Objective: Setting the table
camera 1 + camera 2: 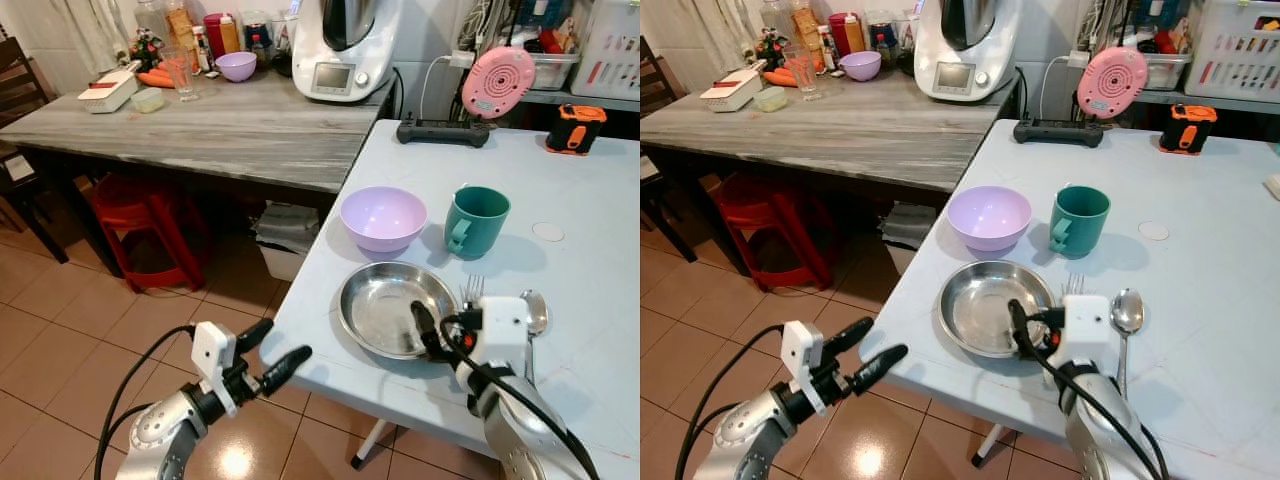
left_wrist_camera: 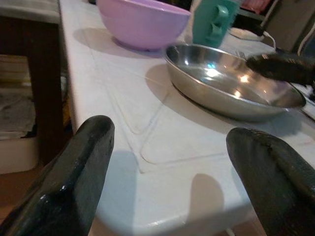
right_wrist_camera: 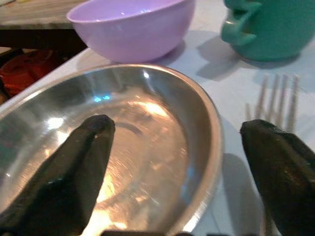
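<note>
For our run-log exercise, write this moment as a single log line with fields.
task: setting table | right gripper: open, straddling steel plate rim beside fork | left gripper: open, off table edge | set: purple bowl, green mug, spoon

Grey wood-grain tabletop (image 1: pixel 230 130) stood behind, against the wall. On it: white kitchen machine with a small display (image 1: pixel 345 45), small purple bowl (image 1: pixel 236 66), clear glass (image 1: pixel 180 72), white container with a red item on top (image 1: pixel 108 90), bottles and jars at the back. Red plastic stool (image 1: pixel 145 225) sat underneath, dark wooden chair (image 1: pixel 20 85) off to the side. Black power strip (image 1: pixel 443 131), round pink device (image 1: pixel 498 82) and an orange-black gadget (image 1: pixel 575 127) lay at the far end of the white table. Floor was brown tile (image 1: pixel 70 330).
</note>
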You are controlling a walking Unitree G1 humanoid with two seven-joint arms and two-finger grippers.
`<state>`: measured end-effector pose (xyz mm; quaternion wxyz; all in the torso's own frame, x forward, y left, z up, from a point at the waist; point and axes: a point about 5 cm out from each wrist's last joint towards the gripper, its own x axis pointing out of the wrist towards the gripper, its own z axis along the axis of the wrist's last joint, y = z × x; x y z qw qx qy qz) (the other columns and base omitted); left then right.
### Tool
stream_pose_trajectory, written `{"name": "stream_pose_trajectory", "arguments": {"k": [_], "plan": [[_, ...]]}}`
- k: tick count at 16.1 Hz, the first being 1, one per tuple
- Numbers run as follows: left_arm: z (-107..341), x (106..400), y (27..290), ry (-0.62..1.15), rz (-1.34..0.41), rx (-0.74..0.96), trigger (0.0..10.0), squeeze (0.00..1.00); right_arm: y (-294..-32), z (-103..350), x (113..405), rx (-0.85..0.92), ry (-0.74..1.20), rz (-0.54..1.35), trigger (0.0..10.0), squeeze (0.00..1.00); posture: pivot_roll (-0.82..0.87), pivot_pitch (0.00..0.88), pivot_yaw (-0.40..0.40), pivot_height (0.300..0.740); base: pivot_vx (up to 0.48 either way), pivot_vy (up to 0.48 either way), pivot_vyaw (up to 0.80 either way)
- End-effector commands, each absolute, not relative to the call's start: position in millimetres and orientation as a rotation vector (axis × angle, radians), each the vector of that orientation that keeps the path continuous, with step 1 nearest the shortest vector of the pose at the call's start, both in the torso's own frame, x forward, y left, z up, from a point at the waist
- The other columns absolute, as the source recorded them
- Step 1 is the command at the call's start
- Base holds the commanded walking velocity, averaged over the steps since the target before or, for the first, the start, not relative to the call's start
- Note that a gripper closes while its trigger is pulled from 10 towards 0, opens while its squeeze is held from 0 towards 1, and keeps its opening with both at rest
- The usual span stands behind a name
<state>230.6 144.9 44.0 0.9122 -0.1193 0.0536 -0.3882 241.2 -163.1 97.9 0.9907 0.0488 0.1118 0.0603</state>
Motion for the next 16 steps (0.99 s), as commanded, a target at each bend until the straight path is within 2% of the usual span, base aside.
{"name": "stream_pose_trajectory", "arguments": {"k": [1, 10, 16], "plan": [[42.2, 228.6, 147.9, 0.116, -0.806, -0.227, 10.0, 0.0, -158.0, 97.3, 243.9, 0.121, 0.244, 0.145, 0.0, 0.0, -0.16, 0.02, 0.075, 0.74, 0.0, 0.0, 0.0], [44.8, 227.0, 148.0, 0.079, -0.876, -0.184, 10.0, 0.0, -153.2, 92.6, 250.3, 0.188, 0.315, 0.157, 0.0, 0.0, -0.15, 0.017, 0.071, 0.74, 0.0, 0.0, 0.0], [60.9, 247.8, 145.8, 0.027, -0.898, -0.118, 10.0, 0.0, -152.6, 88.7, 251.2, 0.235, 0.359, 0.141, 0.0, 0.0, -0.15, 0.009, 0.074, 0.74, 0.0, 0.0, 0.0]]}}
